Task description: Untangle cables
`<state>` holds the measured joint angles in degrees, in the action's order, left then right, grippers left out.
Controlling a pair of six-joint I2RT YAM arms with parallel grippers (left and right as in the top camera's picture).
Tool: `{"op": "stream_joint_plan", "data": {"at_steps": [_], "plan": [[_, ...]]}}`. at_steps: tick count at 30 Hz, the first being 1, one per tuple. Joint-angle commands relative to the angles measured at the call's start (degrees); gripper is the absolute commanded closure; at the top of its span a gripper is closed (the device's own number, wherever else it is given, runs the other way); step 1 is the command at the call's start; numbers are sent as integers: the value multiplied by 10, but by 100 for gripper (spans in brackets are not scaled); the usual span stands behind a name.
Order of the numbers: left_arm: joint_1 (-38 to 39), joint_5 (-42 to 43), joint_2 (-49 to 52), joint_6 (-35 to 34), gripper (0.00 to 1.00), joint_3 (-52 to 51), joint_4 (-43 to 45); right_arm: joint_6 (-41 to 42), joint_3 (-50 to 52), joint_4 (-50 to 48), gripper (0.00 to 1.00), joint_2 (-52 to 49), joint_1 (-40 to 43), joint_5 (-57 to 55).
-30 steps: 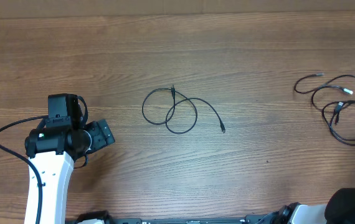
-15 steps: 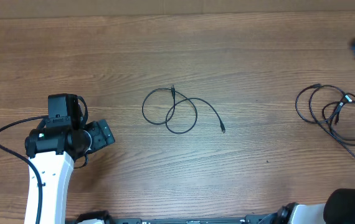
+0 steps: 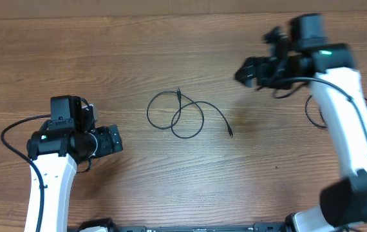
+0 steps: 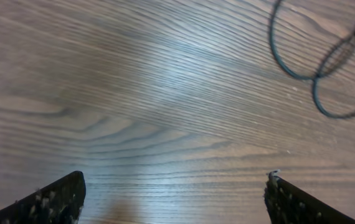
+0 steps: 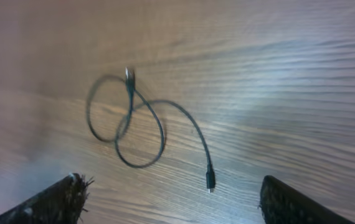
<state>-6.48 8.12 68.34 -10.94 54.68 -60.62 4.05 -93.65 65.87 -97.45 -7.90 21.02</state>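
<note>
We see the left arm [image 3: 48, 187] coming up from the bottom edge as a white link. It bends at a black wrist with a small green light, and the left gripper [image 3: 109, 140] points right across the wooden table [image 3: 170, 51]. In the left wrist view its two dark fingertips [image 4: 53, 199] sit at the bottom corners, spread wide, with only bare wood grain between them. It holds nothing.

Out in the middle lies one of the cables [image 3: 182, 115], flat on the wood in two overlapping loops. One plug end sits at the top of the coil and a loose tail runs off to the lower right, ending in the other plug. From the left wrist we catch just its loops at the top right [image 4: 317, 68], well apart from the fingers.

Over on the other side, the right arm [image 3: 344, 122] climbs from the lower right corner. It folds at the top, green light showing, and the right gripper [image 3: 248, 69] points left, up and to the right of that coil. Its own camera looks down on the whole cable [image 5: 134, 121], plug tail and all. The fingers [image 5: 59, 202] are far apart at the frame's corners and empty.

Behind the right arm we glimpse more black cord [image 3: 312, 109] looping near the table's right edge, mostly hidden.
</note>
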Motion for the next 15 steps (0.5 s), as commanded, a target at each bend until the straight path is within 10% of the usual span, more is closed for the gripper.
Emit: {"op": "stream_joint_plan", "data": {"at_steps": [1,15], "plan": [[6,47,14,50,8,-2,0,-22,5,-21,14,-54,-71,-67],[82,44,37,52,4,-2,11,-24,-48,-111,7,-103,-174,-146]]}}
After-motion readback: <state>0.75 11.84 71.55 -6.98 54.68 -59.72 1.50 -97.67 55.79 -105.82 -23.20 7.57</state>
